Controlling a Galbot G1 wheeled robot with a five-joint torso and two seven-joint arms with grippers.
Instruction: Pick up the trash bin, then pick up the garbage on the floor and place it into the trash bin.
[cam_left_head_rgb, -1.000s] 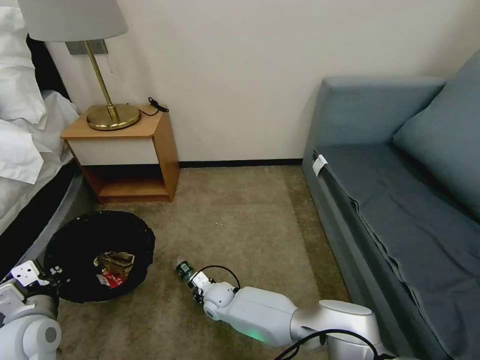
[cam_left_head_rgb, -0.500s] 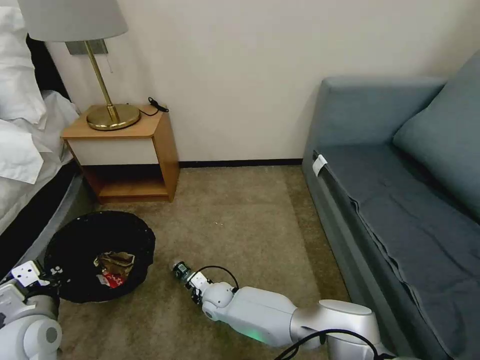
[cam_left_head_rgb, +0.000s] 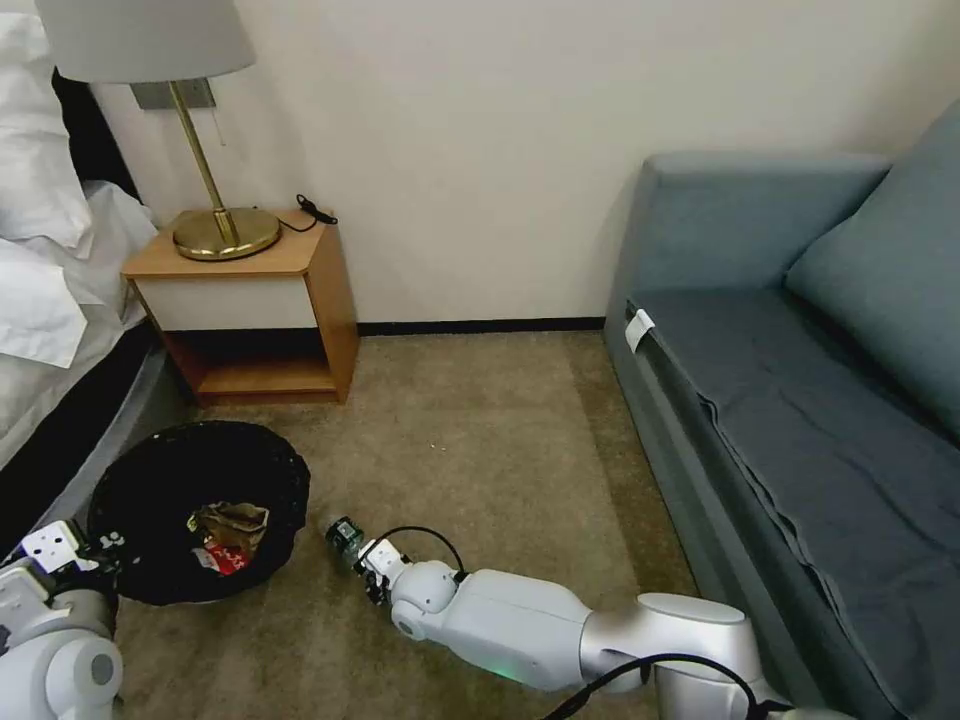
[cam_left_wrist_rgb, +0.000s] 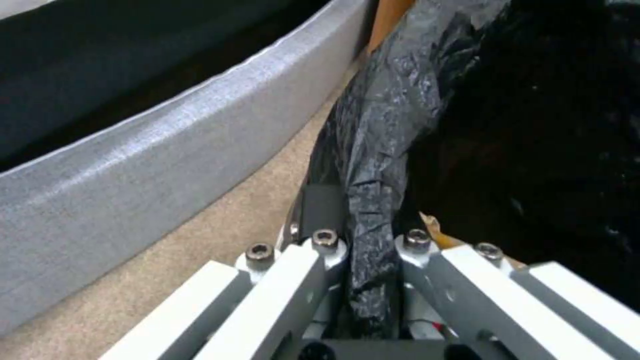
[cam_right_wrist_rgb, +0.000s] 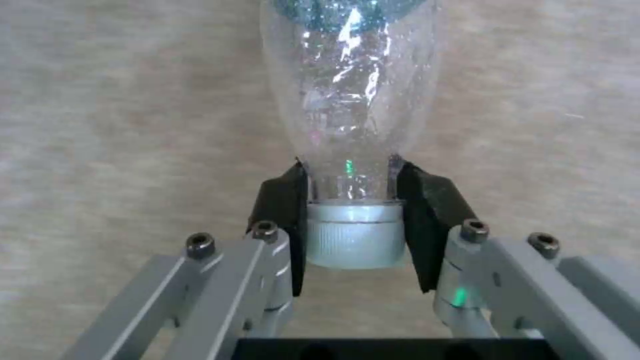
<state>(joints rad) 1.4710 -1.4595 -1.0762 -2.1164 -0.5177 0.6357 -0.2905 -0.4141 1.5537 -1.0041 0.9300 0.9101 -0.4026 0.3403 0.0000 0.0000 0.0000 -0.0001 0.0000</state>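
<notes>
The trash bin (cam_left_head_rgb: 150, 480), lined with a crinkly black bag, hangs low at the left by the bed, and my left gripper (cam_left_head_rgb: 75, 560) is shut on its bag-covered rim (cam_left_wrist_rgb: 373, 235). Inside it lie a brown paper bag (cam_left_head_rgb: 232, 522) and a red-and-white wrapper (cam_left_head_rgb: 222, 560). My right gripper (cam_left_head_rgb: 358, 553) is shut on the cap of a small clear bottle (cam_left_head_rgb: 344, 533) with a green label, just right of the bin and above the carpet. In the right wrist view the black pads (cam_right_wrist_rgb: 283, 200) clamp the bottle (cam_right_wrist_rgb: 350, 100) by its white cap (cam_right_wrist_rgb: 353, 235).
A wooden nightstand (cam_left_head_rgb: 255, 310) with a brass lamp (cam_left_head_rgb: 215, 225) stands behind the bin. The bed (cam_left_head_rgb: 50, 300) runs along the left, its grey base (cam_left_wrist_rgb: 147, 150) close to the bin. A blue-grey sofa (cam_left_head_rgb: 800, 380) fills the right. Open carpet (cam_left_head_rgb: 480, 440) lies between.
My right gripper has closed on the bottle and lifted it a little. The bin and left gripper have not moved.
</notes>
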